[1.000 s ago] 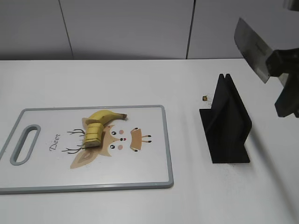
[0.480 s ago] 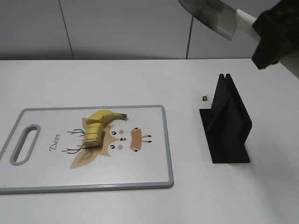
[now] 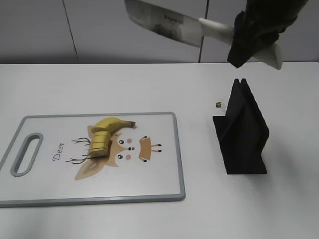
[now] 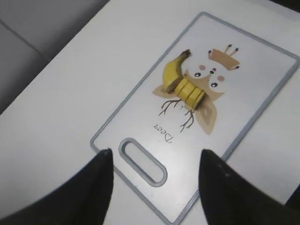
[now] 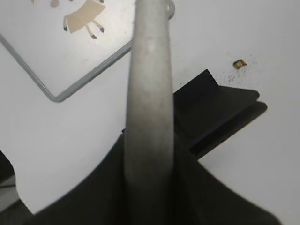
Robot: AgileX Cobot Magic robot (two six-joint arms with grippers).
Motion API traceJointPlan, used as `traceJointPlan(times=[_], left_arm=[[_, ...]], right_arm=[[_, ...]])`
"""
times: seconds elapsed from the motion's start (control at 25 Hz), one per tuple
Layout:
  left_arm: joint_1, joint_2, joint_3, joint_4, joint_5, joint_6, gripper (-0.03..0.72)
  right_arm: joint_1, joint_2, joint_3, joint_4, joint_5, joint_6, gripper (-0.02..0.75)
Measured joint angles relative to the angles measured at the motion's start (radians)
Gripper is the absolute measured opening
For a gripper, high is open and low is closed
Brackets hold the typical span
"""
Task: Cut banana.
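A yellow banana (image 3: 105, 132) lies on the grey-rimmed white cutting board (image 3: 159, 169), its left end cut into several slices (image 3: 99, 143). It also shows in the left wrist view (image 4: 180, 79) on the board (image 4: 243, 103). My right gripper (image 3: 251, 37) is shut on the white handle of a cleaver (image 3: 164, 22), held high above the table with the blade pointing left; the handle fills the right wrist view (image 5: 150, 93). My left gripper (image 4: 154, 161) is open and empty, high above the board's handle slot.
A black knife stand (image 3: 241, 132) stands right of the board; it also shows in the right wrist view (image 5: 215, 110). A small brown crumb (image 3: 218, 104) lies behind it. The board's corner shows in the right wrist view (image 5: 51, 96).
My right gripper has swung the cleaver up and to the left, from the right edge above the stand toward the board. The banana and board have not moved.
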Motion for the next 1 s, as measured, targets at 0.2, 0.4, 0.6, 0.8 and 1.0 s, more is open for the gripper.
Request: traceJointPlan(times=[0.2,0.4,0.6,0.8,1.0], left_arm=[[-0.106,0.216,-0.168,0.030,0.069,0.148,0.564],[-0.146,0.379,-0.270,0.099,0.078,0.215,0.564],[-0.152,0.487,-0.295,0.103,0.114,0.266,0.564],[-0.152,0.566,-0.295,0.111,0.098,0.270,0.561],[-0.152,0.633,-0.295,0.118,0.078,0.272,0.559]], right_arm=[[0.067,0.069,-0.002,-0.012,-0.001,-0.274,0.157],[0.151,0.129,-0.032,-0.012,-0.001,-0.431,0.158],[0.190,0.187,-0.105,-0.001,-0.001,-0.447,0.158],[0.191,0.203,-0.122,0.012,-0.007,-0.448,0.158],[0.191,0.203,-0.122,0.016,-0.026,-0.449,0.157]])
